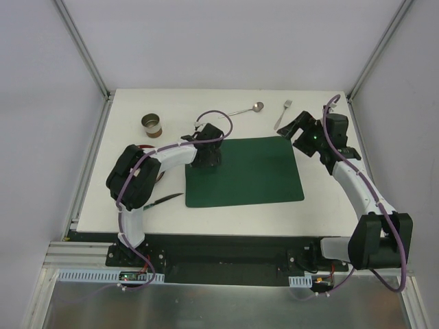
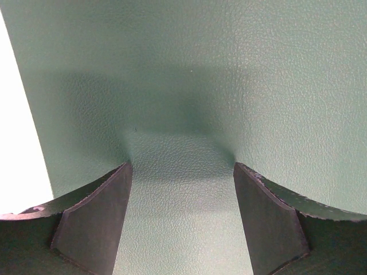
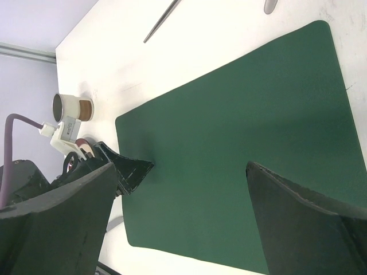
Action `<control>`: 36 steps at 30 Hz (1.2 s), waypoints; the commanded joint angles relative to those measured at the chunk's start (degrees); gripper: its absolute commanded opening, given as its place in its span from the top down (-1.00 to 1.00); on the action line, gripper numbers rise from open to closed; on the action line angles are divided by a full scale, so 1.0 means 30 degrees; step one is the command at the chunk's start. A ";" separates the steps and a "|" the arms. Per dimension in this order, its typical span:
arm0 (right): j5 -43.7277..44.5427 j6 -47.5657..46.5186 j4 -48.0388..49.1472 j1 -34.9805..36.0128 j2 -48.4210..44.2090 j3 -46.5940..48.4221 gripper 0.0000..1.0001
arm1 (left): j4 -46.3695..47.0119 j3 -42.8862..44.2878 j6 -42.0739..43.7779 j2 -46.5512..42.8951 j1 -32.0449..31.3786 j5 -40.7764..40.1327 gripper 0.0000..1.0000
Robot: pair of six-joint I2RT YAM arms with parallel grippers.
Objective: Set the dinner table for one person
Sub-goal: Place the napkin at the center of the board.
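top view: the dinner table (image 1: 240,221), flat, matte and white with metal rails at its edges, lay under both arms. the left pincer (image 1: 209,162) pointed down onto the far-left corner of a dark green placemat (image 1: 254,175), a thin rectangle with rounded corners. its wrist hid its tips here. beyond it and to its left stood a round cup (image 1: 152,125), white with a brown band. behind it, toward the bases, lay a slim knife (image 1: 164,199), partly covered by the arm. a red curved edge under that arm was too hidden to name. the right pincer (image 1: 293,130) hung by the mat's far-right corner. a metal fork (image 1: 282,114) lay just beyond it, and a spoon (image 1: 248,109) lay farther to its left.

left wrist: the left pincer's dark, wedge-shaped fingers (image 2: 94,220) stood spread, tips pressed on the placemat's pebbled, leather-like grain, which puckered between them. a white strip of table showed to their left.

right wrist: the right pincer (image 3: 182,172) was spread wide, its blurred dark fingers cut off by the lower edge. the placemat filled the gap between them. past it the left pincer's tip touched the mat, with the cup beyond. a slim metal handle (image 3: 162,21) and a grey rounded end (image 3: 269,6) were cut off by the top edge.
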 commanded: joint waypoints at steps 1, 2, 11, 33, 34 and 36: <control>-0.0621 0.0134 0.0923 -0.0376 -0.0627 0.0422 -0.92 | -0.0434 0.0767 -0.0415 0.0548 0.0146 0.0038 -0.40; -0.0651 0.0134 0.0953 -0.0434 -0.0628 0.0393 -0.92 | -0.0492 0.0884 -0.0444 0.0665 0.0175 0.0038 -0.40; -0.1002 0.0105 0.0923 -0.1254 -0.1067 0.0071 -0.92 | -0.0639 0.1763 -0.0297 0.1456 0.0439 0.0156 -0.40; -0.1471 0.0193 0.1275 -0.1519 -0.0657 -0.0134 -0.92 | -0.0668 0.2701 -0.0239 0.2336 0.0703 0.0419 -0.40; -0.1500 0.0221 0.1246 -0.1548 -0.0657 -0.0134 -0.92 | -0.0639 0.2730 -0.0297 0.2336 0.0703 0.0448 -0.40; -0.1529 0.0251 0.1275 -0.1519 -0.0716 -0.0193 -0.92 | -0.0668 0.2643 -0.0297 0.2277 0.0703 0.0477 -0.40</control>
